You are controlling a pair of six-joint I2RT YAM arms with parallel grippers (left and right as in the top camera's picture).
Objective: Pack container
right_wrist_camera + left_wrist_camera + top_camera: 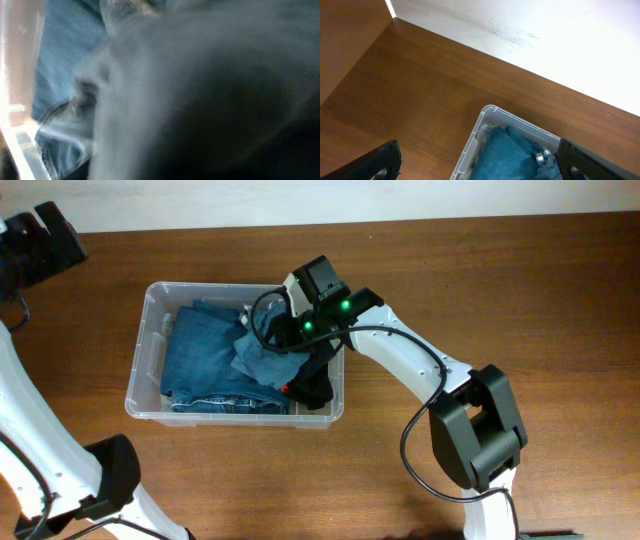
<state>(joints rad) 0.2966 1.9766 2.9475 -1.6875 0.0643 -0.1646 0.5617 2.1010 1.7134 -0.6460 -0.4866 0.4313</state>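
Down at the right end of the container (143,355) is where my right gripper (312,385) sits, sunk below the rim at the bunched cloth. Its wrist camera is pressed so close that it shows only a blurred dark mass, with pale blue denim (205,350) along the left edge. Those jaws are half apart and opening, but I cannot tell whether the dark shape is my own fingers or a dark garment.

The container stands left of centre on the table (500,280), its long axis running side to side across my front. The denim fills most of the floor and is bunched higher toward the right end, just beside that gripper. So the cloth lies to my right gripper's left, along the long axis. I judge that any pressing or tucking would go leftward and down, not across the short way.

My left gripper (487,170) is well apart from this, raised beyond the far-left corner. Its fingers stand wide apart at the bottom edges of its own view and hold nothing. The right arm is plainly the nearer one and is already inside.

As for writing, I can read none: no brand or label shows on the container or the denim. Two green lights glow on my right wrist.
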